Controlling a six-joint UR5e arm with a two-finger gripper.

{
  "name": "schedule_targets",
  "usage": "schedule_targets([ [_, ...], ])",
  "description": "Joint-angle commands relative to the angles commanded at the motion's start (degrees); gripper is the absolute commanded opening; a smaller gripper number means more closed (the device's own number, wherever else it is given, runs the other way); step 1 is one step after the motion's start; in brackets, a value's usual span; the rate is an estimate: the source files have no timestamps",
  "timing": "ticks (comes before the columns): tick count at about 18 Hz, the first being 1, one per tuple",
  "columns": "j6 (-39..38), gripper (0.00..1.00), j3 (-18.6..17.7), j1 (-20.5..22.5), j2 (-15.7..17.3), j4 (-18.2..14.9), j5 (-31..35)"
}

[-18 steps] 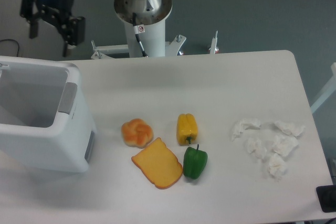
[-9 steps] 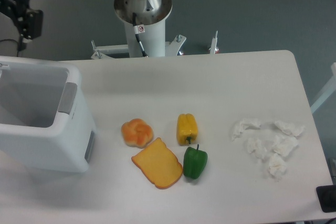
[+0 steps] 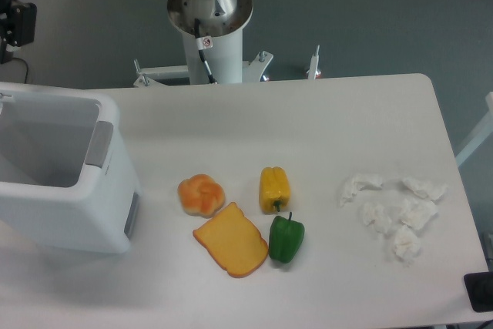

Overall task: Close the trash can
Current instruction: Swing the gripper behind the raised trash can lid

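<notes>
Hanging beyond the open trash can, gripper mostly cropped, finger spacing unclear.

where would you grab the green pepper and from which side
Probably from straight above, across the body of the green pepper. It lies on its side with the stem pointing up-frame toward the yellow pepper. The bread slice sits right against its left, so close the fingers along the stem-to-tip line rather than left-right.
</notes>
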Motion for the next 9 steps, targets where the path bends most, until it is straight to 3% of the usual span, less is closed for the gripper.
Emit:
schedule_targets([
  [3, -1.94, 1.00, 2.64, -0.53, -2.37, 0.35, 0.17],
  [9, -2.03, 1.00, 2.73, -0.44, -2.82, 0.35, 1.32],
])
